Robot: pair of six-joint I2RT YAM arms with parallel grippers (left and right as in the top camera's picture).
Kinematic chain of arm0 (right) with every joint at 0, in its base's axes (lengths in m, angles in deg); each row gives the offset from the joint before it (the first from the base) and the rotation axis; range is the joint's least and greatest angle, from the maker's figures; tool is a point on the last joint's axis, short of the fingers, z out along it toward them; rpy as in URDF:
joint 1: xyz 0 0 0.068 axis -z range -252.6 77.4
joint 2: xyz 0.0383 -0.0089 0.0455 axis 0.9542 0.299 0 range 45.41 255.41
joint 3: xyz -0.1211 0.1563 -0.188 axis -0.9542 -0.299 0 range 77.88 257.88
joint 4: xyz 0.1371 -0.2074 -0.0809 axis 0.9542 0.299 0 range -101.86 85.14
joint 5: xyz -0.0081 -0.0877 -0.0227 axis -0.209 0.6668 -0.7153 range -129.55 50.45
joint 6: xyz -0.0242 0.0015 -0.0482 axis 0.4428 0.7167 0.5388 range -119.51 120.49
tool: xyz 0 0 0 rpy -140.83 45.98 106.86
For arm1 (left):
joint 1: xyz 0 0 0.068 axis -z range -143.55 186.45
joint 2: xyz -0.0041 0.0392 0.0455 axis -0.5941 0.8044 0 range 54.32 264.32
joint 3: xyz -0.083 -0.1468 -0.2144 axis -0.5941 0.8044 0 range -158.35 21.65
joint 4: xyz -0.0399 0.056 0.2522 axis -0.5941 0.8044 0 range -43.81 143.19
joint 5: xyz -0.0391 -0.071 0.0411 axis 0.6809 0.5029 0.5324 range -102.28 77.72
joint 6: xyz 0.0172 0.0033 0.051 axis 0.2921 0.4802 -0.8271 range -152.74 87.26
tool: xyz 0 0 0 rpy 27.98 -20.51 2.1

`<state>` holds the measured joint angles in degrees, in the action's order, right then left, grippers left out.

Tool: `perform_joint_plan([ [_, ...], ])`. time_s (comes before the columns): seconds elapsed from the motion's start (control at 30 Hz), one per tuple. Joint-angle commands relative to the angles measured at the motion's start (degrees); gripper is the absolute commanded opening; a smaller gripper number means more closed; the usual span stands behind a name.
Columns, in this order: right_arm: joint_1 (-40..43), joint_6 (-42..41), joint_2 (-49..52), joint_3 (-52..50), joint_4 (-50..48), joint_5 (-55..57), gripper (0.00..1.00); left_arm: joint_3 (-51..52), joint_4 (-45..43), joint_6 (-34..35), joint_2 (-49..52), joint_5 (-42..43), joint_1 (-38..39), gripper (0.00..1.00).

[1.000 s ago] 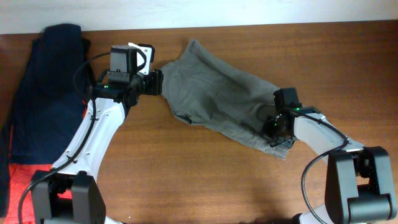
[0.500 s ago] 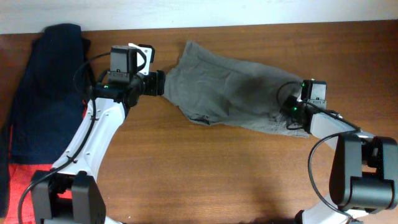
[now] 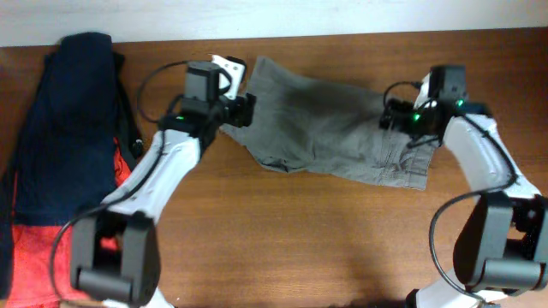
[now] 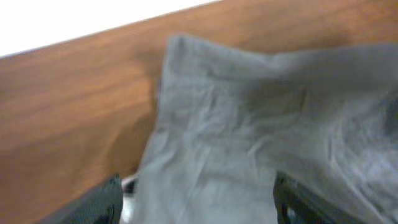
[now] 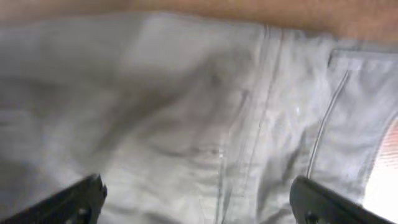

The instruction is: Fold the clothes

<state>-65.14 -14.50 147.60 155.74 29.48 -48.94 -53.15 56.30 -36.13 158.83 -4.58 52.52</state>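
The clothes (image 3: 325,128), grey-khaki shorts, lie spread slantwise across the back of the table, with the stitched end at the right. My left gripper (image 3: 244,109) hovers at their left edge. In the left wrist view its fingers stand wide apart, open (image 4: 196,208), with grey cloth (image 4: 249,124) under and between them. My right gripper (image 3: 396,118) is over the right part of the shorts. In the right wrist view it is open (image 5: 199,205), with seams and a pocket line of the cloth (image 5: 186,106) below it and nothing gripped.
A dark navy garment (image 3: 68,128) lies piled at the far left, with an orange-red garment (image 3: 34,257) under its near end. The wooden table (image 3: 282,239) runs to a white wall at the back, close behind the shorts.
My right gripper carried the shorts' right end back and to the right, then let go and opened. The shorts now lie flatter. My left gripper has shifted right onto the left edge.
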Motion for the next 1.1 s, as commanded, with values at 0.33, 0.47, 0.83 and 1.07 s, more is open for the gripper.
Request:
perform_joint_plan([
  [0.33, -0.33, 0.15, -2.21, 16.35, 16.98, -8.68, 0.99, -0.15, -8.17, -1.44, 16.02, 1.53, 1.75, 0.36],
  [0.47, -0.33, 0.15, -2.21, 16.35, 17.64, -8.66, 0.99, -0.13, -5.51, -1.44, 19.15, 1.46, 2.67, 0.35],
  [0.83, -0.33, 0.17, -2.21, 16.33, 19.04, -8.61, 0.99, -0.15, 20.48, 8.92, 20.33, -0.46, 2.34, 0.33],
  [1.07, -0.33, 0.17, -2.19, 16.33, 19.34, -8.61, 0.99, -0.13, 31.74, 19.69, 20.33, -0.44, -1.01, 0.45],
])
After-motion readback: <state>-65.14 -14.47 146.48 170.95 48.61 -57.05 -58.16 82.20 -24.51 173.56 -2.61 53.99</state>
